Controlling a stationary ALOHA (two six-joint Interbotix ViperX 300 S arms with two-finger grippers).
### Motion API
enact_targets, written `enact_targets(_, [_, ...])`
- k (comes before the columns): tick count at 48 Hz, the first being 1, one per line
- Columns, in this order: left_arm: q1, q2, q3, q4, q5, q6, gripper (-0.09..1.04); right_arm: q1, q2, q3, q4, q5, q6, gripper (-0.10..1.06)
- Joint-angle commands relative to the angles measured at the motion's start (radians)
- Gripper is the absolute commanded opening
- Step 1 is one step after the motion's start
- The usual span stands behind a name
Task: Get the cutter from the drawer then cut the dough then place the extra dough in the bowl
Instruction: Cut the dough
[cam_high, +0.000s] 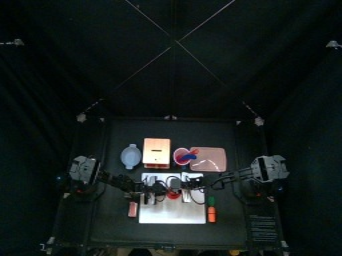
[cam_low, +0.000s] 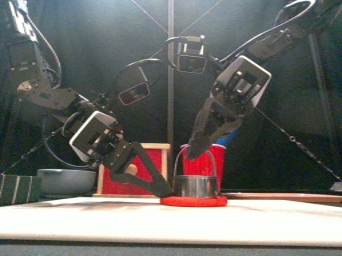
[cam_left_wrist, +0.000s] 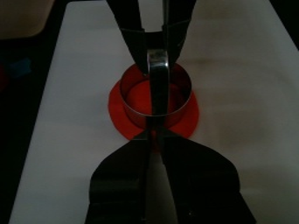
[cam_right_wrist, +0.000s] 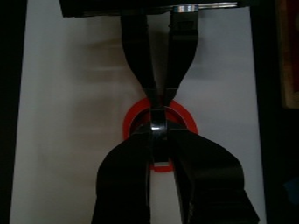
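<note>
Front view: left hand (cam_low: 166, 187) holds the dough's edge and right hand (cam_low: 199, 166) clamps the cutter (cam_low: 198, 186) on the dough (cam_low: 194, 201); press level, straight down.

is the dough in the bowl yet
No, the red dough lies flat on the white board with the metal cutter standing on it.

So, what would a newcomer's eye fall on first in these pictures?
First the round metal cutter, standing on the flat red dough disc on the white cutting board. The left gripper holds the dough's edge from the left and the right gripper the cutter from above, jaws shut on it. Behind stands a pale wooden box with a red drawer front.
</note>
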Motion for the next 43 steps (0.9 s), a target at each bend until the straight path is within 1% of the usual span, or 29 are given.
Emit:
enact_targets(1, [0.003,-0.006,-0.008,0.0,-0.002,-0.002,0.58,-0.002,-0.069,-0.025,-0.005,0.017,0.0,0.44])
enact_targets(9, [0.002,0.005,-0.008,-0.002,0.0,-0.002,0.58,-0.006,-0.17,-0.011,-0.031,0.054,-0.002,0.44])
enact_targets(19, [0.002,0.012,-0.011,-0.002,0.0,-0.003,0.58,-0.017,-0.301,0.058,-0.046,0.086,0.0,0.44])
enact_targets(25, [0.003,0.009,-0.012,0.0,-0.002,-0.003,0.58,-0.028,-0.371,0.121,-0.037,0.095,0.003,0.44])
enact_targets(31, [0.003,0.005,-0.014,-0.002,-0.002,-0.003,0.58,-0.028,-0.422,0.187,-0.021,0.091,0.003,0.44])
enact_targets(36, [0.003,-0.003,-0.014,0.0,0.0,-0.003,0.58,-0.028,-0.433,0.238,0.003,0.072,0.002,0.44])
enact_targets(43, [0.003,-0.02,-0.018,0.0,-0.002,0.0,0.58,-0.028,-0.411,0.281,0.02,0.035,0.002,0.44])
